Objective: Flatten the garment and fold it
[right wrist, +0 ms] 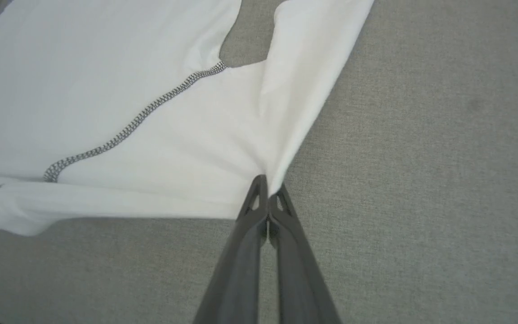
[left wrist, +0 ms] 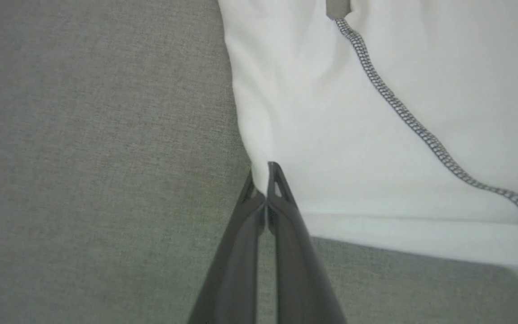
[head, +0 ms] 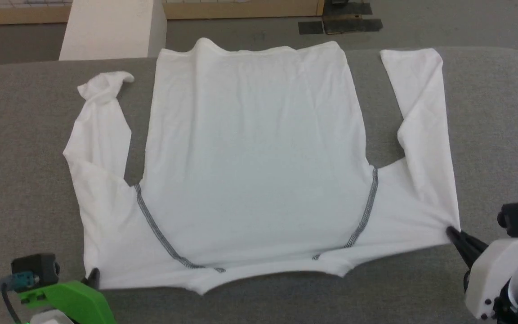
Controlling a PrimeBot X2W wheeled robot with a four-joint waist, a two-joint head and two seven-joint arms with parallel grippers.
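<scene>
Head view: both grippers pinch the garment's shoulder corners near the table's front edge.
The garment [head: 254, 153] lies spread across the middle of the table [head: 25, 157], neck toward the front edge and hem at the far edge. The left gripper [head: 93, 274] is clamped on the table-left corner and the right gripper [head: 451, 231] on the table-right one. Flattening well probably calls for a low, even pull toward the table's two ends. The twisted left cuff [head: 106, 83] would want smoothing before any fold.
</scene>
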